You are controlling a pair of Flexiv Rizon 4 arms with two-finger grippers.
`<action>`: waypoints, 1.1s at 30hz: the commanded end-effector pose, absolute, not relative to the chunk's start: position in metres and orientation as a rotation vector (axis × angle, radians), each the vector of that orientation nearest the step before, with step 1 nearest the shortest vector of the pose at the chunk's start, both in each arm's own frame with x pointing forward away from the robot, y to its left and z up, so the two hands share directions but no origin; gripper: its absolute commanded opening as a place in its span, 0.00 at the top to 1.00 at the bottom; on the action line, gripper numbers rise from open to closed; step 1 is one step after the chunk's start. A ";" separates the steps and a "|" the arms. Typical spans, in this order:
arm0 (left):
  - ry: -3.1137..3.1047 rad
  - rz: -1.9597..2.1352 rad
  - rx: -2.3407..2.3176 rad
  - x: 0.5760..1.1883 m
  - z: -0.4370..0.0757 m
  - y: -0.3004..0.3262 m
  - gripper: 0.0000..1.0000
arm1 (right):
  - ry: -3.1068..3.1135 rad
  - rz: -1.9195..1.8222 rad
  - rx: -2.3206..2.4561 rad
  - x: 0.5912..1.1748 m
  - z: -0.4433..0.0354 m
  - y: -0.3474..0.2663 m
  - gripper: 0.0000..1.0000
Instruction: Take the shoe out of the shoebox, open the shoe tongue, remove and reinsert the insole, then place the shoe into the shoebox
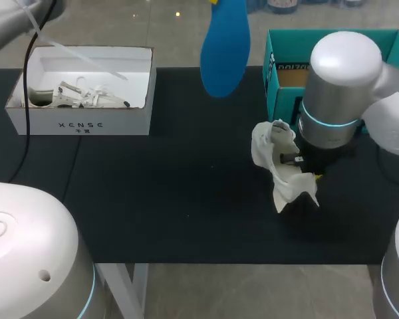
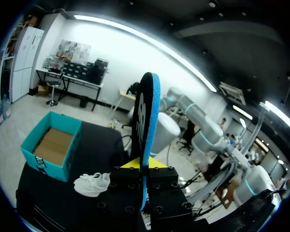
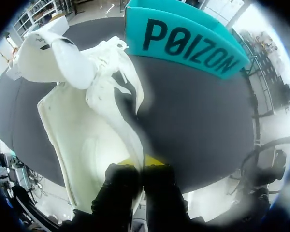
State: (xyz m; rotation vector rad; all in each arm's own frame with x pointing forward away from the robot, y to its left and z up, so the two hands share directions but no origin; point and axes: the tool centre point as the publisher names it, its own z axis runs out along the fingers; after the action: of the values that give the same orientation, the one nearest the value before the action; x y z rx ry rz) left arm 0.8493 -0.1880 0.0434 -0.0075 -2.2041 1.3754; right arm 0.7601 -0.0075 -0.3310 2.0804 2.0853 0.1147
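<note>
Left gripper [image 2: 145, 164]: fingers pressed together on the heel end of the insole [image 1: 225, 48], pinching it from both sides.
Insole: blue on one face, black on the other (left wrist view shows it edge-on). It stands upright out of the fingers and is held in the air, well above the table [image 1: 186, 199]. In the head view it sits between the two boxes.
Right gripper [image 3: 141, 162]: yellow tips close together, clamped on the shoe's side wall – one finger inside the opening, one outside.
Shoe [image 1: 282, 163]: white, tipped up with its opening facing the right wrist camera. The tongue and laces flop forward and the inside shows pale. It is just in front of the shoebox and apart from it. I cannot tell whether its low end touches the table.
Shoebox [image 1: 282, 73]: teal with a brown cardboard floor, open at the top. It stands on the far right of the table, partly behind the right arm.
White box [image 1: 80, 123]: open, far left of the table – holds a pale strappy item [image 1: 73, 98]; I cannot tell what it is.
</note>
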 end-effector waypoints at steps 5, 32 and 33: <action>-2.206 1.373 -0.007 0.849 0.044 -0.187 1.00 | 2.013 0.240 2.172 0.741 -0.351 0.002 1.00; -2.206 1.373 -0.007 0.849 0.044 -0.187 1.00 | 1.779 0.364 2.347 0.736 -0.415 0.023 1.00; -2.206 1.373 -0.007 0.849 0.044 -0.187 1.00 | 1.782 0.363 2.345 0.736 -0.417 0.025 1.00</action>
State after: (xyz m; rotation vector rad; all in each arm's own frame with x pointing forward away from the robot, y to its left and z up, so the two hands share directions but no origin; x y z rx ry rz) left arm 0.8494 -0.1880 0.0434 -0.0074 -2.2040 1.3754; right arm 0.7333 0.0144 -0.4073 2.3523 1.7925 0.3814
